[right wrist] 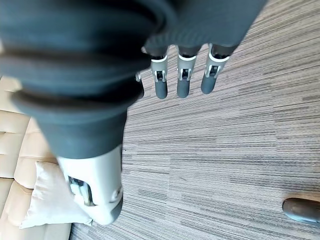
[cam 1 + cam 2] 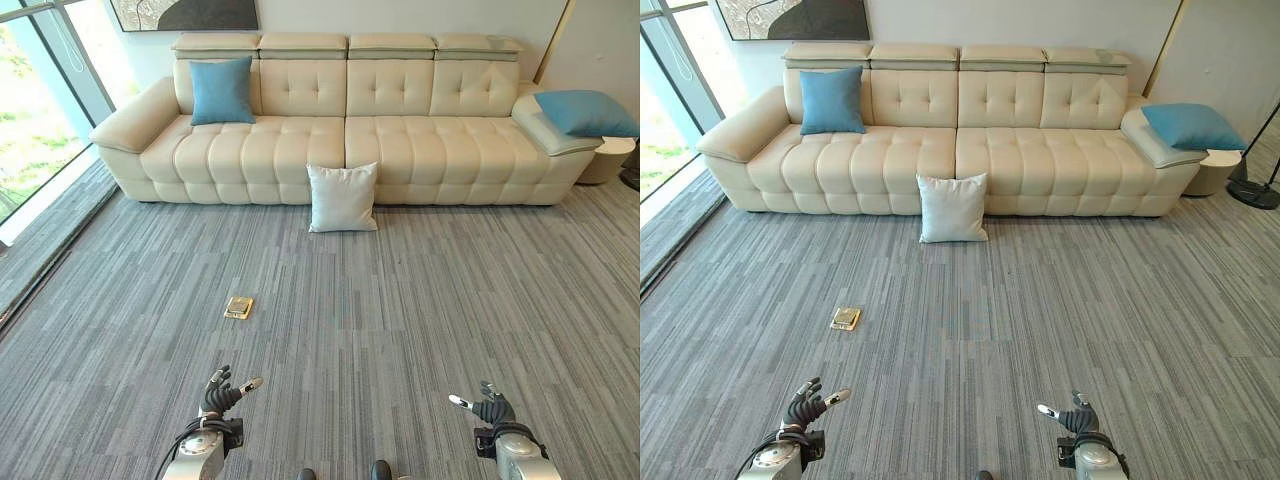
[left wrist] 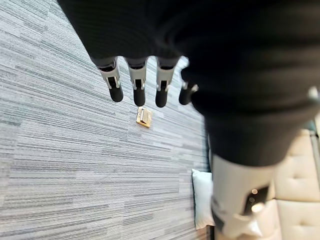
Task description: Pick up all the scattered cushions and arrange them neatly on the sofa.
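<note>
A white cushion (image 2: 342, 198) stands on the carpet, leaning against the front of the cream sofa (image 2: 420, 150) near its middle. One blue cushion (image 2: 221, 90) stands upright on the sofa's left seat against the backrest. Another blue cushion (image 2: 586, 112) lies on the sofa's right armrest. My left hand (image 2: 222, 392) and right hand (image 2: 487, 408) hang low near me, far from the sofa, both open with relaxed fingers and holding nothing. The white cushion (image 3: 201, 199) also shows past my left hand (image 3: 137, 85) in the left wrist view, and in the right wrist view (image 1: 50, 202) too.
A small brass floor box (image 2: 239, 307) sits in the grey carpet ahead of my left hand. A glass wall (image 2: 40, 110) runs along the left. A round side table (image 2: 608, 160) stands right of the sofa, with a lamp base (image 2: 1252, 193) beside it.
</note>
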